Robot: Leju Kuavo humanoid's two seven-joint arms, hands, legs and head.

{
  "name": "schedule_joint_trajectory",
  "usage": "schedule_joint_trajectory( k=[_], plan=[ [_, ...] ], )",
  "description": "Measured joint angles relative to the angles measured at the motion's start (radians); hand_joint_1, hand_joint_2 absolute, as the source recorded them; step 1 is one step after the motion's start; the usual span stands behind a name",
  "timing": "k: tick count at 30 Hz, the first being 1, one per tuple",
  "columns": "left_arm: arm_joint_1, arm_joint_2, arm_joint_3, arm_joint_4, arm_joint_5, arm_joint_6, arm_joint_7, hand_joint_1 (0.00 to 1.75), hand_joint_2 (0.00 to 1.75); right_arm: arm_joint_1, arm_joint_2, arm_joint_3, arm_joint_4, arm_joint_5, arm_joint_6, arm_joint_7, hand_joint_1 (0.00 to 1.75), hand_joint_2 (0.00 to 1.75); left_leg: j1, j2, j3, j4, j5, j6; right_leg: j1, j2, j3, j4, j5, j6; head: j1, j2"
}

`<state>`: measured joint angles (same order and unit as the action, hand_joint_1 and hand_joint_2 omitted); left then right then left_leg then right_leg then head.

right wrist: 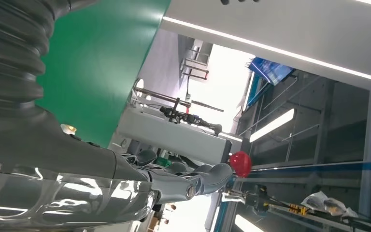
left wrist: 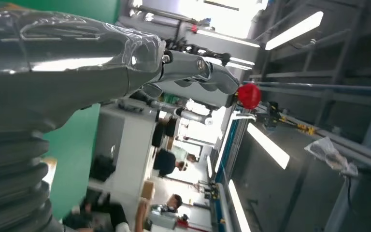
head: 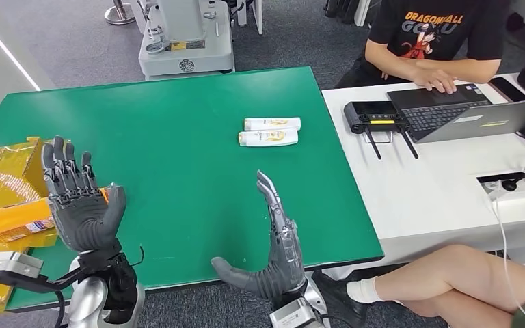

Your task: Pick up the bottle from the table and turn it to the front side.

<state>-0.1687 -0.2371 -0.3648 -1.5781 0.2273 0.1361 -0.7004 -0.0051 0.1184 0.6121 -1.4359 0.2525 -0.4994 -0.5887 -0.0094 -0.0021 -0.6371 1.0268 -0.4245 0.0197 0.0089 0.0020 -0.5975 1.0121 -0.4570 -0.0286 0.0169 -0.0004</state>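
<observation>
Two white plastic bottles are lying on their sides, side by side and touching, toward the far right part of the green table (head: pixel 178 137): the farther bottle (head: pixel 272 124) and the nearer bottle (head: pixel 268 137), each a smooth rounded tube shape with a yellowish label whose writing is too small to read. Both robot hands are hovering raised over the near edge, well apart from the bottles. The left hand (head: pixel 78 198) is standing palm up with dark fingers spread and holding nothing; the right hand (head: pixel 273 239) is also empty, fingers straight and thumb splayed out. Behind the left hand an orange bottle (head: pixel 17 220) is resting on crinkly yellow wrapping (head: pixel 0 171). At the right a person in a black shirt reading "DRAGONBALL GOKU" (head: pixel 434 31) is typing on a laptop (head: pixel 451 109) on a white desk (head: pixel 424 198).
</observation>
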Motion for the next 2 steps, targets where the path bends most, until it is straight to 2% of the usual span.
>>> schedule_joint_trajectory(
  k=[2],
  plan=[
    [0.003,-0.026,0.017,0.019,-0.004,-0.014,0.0,0.0,1.75,-0.002,0.005,-0.003,-0.001,-0.016,0.009,-0.001,0.0,1.75,0.0,0.0,0.0,0.0,0.0,0.0,0.0,0.0,0.0,0.0,0.0,0.0,0.0,0.0]
  ],
)
